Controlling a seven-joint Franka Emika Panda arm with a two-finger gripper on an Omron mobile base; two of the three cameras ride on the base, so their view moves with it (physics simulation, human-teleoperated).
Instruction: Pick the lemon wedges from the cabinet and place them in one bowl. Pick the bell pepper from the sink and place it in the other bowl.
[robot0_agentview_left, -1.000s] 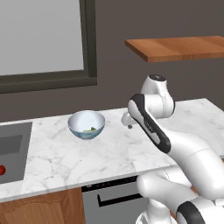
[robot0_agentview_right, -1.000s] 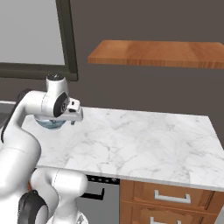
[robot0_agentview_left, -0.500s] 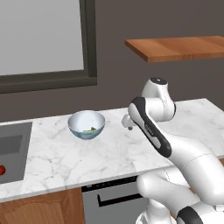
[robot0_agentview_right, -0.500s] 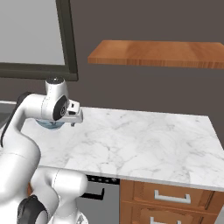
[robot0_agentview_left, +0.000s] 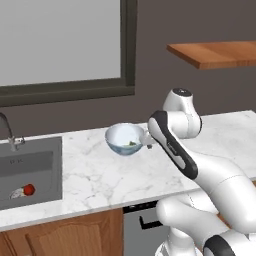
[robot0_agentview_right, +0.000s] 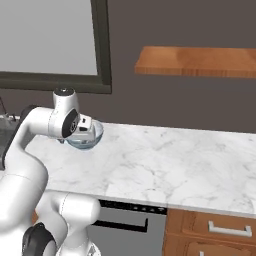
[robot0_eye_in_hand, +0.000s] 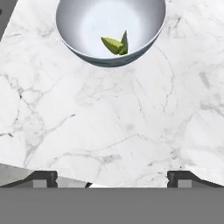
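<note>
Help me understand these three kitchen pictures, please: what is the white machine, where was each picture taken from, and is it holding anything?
The white machine is a robot arm on a driving base, in a rendered kitchen. Two pictures come from cameras on the base, behind the arm to its left and right. The third comes from a camera on the hand, looking along the gripper; the two dark tips at its bottom stand wide apart with nothing between them, so it holds nothing.

On the marble counter stands a bowl, and the hand view shows the lemon wedges lying in it. To the left is the sink, with the red bell pepper on its floor. High on the wall hangs the cabinet, a plain wooden shelf.
</note>
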